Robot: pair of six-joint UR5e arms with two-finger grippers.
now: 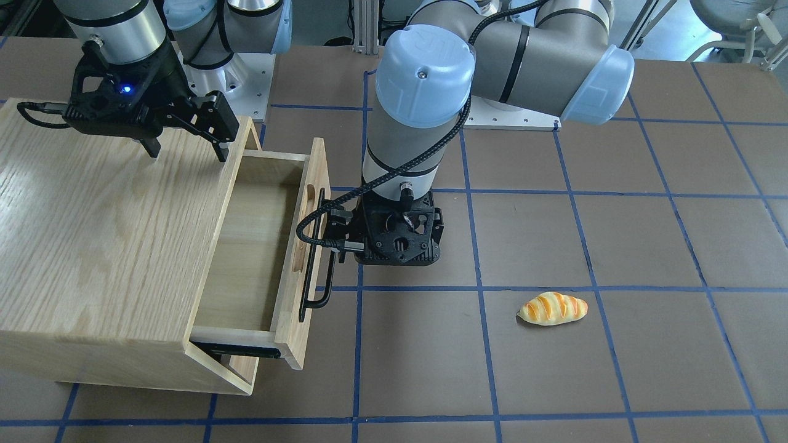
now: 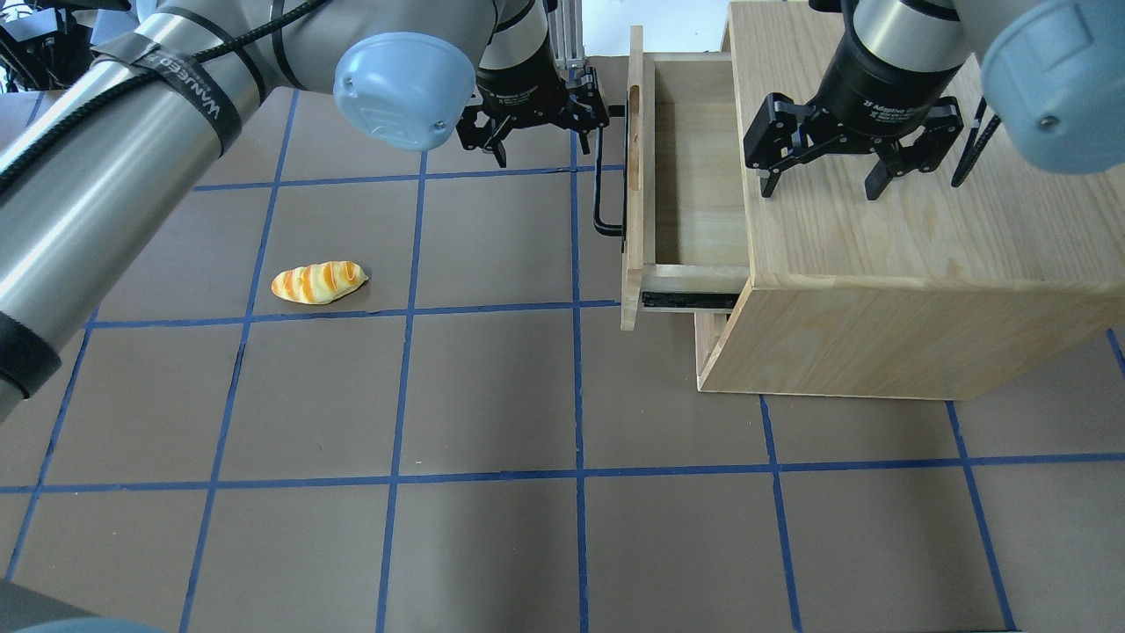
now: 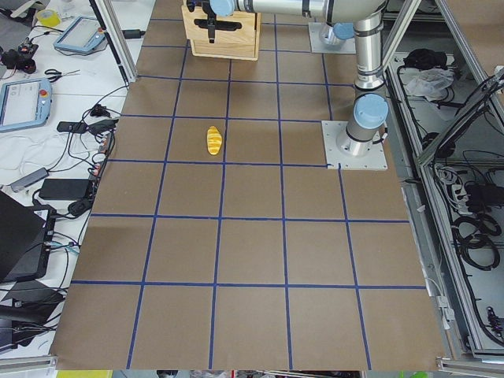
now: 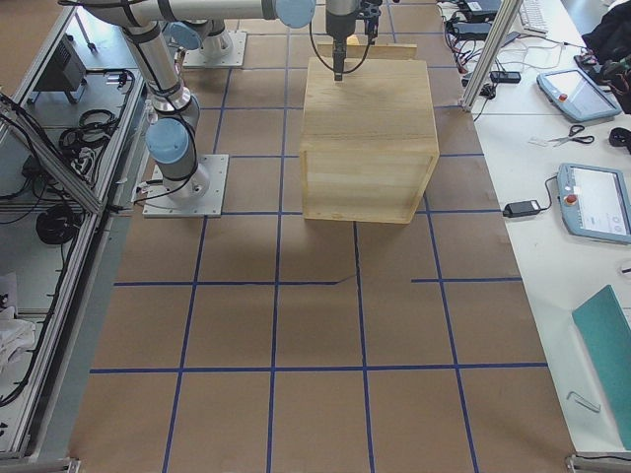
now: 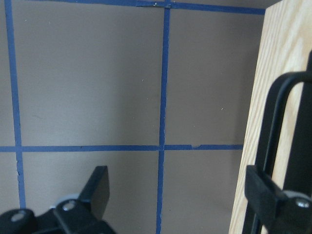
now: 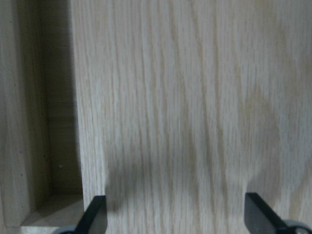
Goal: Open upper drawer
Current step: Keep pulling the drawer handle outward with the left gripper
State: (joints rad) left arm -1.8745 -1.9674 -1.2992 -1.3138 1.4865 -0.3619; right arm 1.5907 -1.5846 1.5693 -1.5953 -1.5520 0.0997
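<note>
Now, upper centre, my left claw [image 2: 545,136] hangs spread beside the bar handle [image 2: 600,189], likeliest hold on the rigid upper drawer [image 2: 694,176].

Upper drawer [image 2: 694,176] jutting from cabinet [image 2: 879,246], left gripper [image 5: 178,195] beside handle [image 1: 314,264], right gripper [image 2: 820,186] above cabinet top

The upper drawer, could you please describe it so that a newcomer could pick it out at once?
Find the big light-oak cabinet near the middle of the brown table. Sticking out near its top is the upper drawer, a shallow empty tray. Unlike the plain box, its front panel carries a long black bar handle and an oblong slot.
</note>
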